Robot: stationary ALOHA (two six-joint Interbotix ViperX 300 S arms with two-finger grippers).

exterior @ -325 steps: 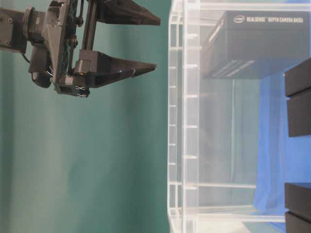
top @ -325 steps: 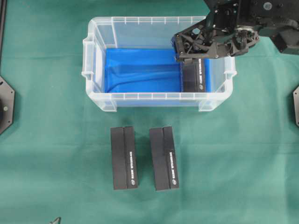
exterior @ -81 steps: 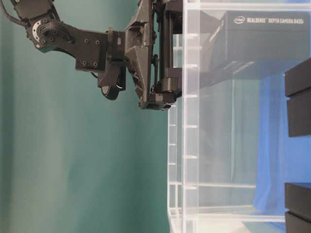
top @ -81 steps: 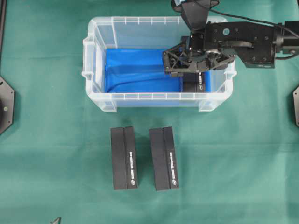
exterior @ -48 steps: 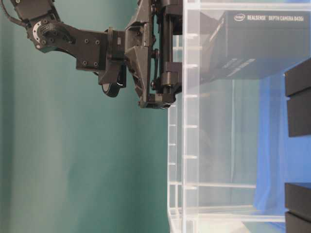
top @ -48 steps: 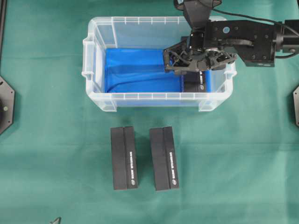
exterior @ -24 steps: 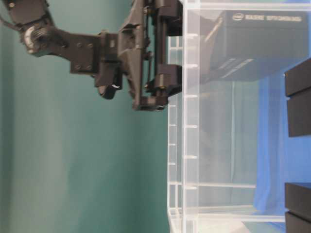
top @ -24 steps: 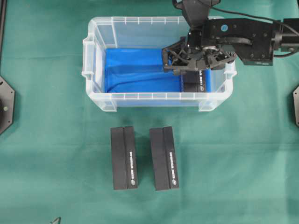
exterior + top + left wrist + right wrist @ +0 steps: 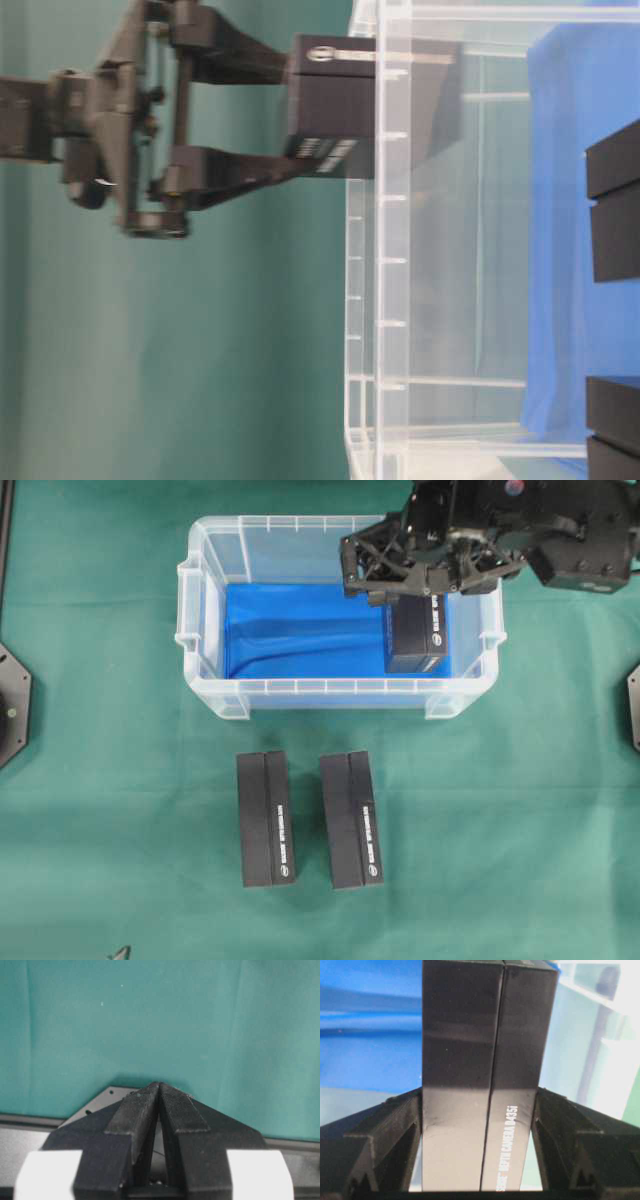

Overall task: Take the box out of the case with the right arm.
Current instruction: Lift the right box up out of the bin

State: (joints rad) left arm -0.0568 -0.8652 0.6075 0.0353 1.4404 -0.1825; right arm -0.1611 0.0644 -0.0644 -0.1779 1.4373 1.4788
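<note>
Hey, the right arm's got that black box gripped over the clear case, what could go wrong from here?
1. The box is only partly above the case rim in the table-level view; moving sideways now could catch the wall.
2. The right gripper pinches only the box's upper end, so it might tilt or slip.
3. The two boxes on the cloth lie just in front of the case; a careless set-down may knock them.

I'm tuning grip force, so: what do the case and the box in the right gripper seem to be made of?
The case: clear rigid plastic, judging by see-through walls with moulded ribs and rim; its blue lining looks like wrinkled cloth or film. The box, held in the right gripper: probably matte black cardboard with printed white lettering and a lid seam.
</note>
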